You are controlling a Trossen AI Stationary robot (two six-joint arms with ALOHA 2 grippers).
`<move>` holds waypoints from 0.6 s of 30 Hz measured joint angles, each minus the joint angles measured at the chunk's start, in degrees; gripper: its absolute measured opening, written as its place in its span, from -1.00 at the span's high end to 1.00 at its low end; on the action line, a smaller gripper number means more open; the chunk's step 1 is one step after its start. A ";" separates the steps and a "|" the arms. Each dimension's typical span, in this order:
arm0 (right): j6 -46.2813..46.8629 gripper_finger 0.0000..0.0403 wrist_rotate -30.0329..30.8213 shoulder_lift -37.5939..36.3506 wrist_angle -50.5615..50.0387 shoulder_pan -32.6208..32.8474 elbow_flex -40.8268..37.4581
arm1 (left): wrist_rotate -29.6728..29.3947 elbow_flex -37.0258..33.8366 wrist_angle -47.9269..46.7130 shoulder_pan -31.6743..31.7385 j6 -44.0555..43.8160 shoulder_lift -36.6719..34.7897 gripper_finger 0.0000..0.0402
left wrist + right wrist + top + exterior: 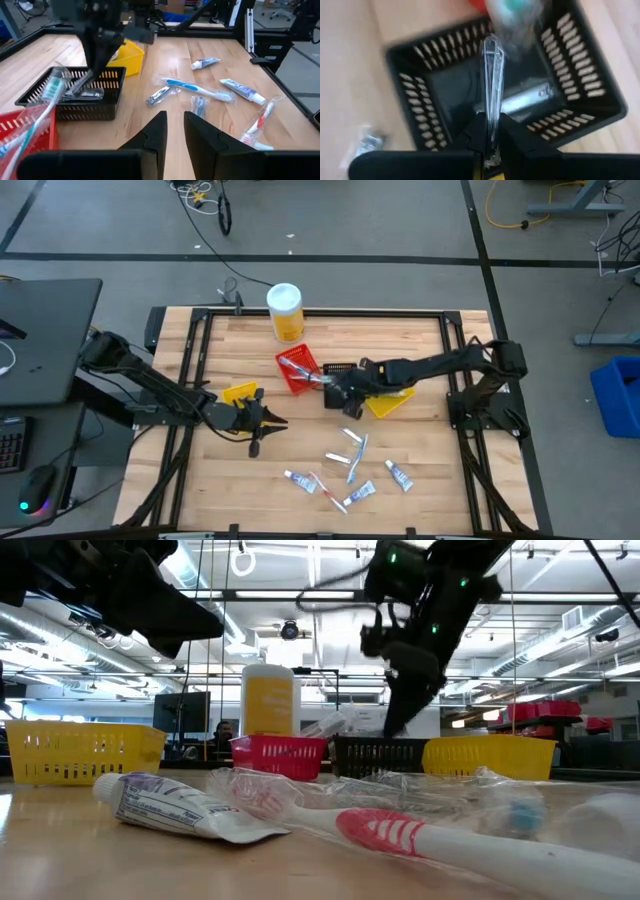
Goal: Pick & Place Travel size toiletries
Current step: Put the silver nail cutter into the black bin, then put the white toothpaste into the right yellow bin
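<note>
Several travel toiletries lie loose on the wooden table near its near edge: white tubes point(298, 478) point(400, 476), a blue toothbrush point(192, 87), a red-and-white toothbrush point(420, 835) and a wrapped razor point(160, 94). My right gripper point(491, 122) hangs over the black bin point(335, 395), shut on a slim clear-wrapped packet point(491, 75). A silvery wrapped item point(525, 102) lies on the bin's floor. My left gripper point(268, 428) hovers nearly shut and empty over bare table, left of the loose items. My right gripper pinches the clear-wrapped packet at its end point(491, 134) between the two fingers, which lie along it. The rest of the packet sticks out past the fingertips, lifted clear, over the black bin's opening. Which toiletry is inside the wrap, I cannot tell.
A red bin point(298, 370) with wrapped toothbrushes stands left of the black bin. One yellow bin point(390, 402) sits under the right arm, another point(240, 392) by the left gripper. A tall yellow canister point(285, 310) stands near the far edge. Bare wood lies between the left gripper and the loose items.
</note>
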 joint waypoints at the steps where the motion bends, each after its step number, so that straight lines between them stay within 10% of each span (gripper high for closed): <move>1: -0.43 0.83 -0.43 0.41 -0.25 -0.93 -0.05 | -0.01 0.00 -0.04 0.00 0.19 0.00 0.65; 18: -4.52 0.40 -2.49 1.01 3.14 -4.59 -0.05 | -0.20 0.00 -0.41 0.00 0.87 0.00 0.65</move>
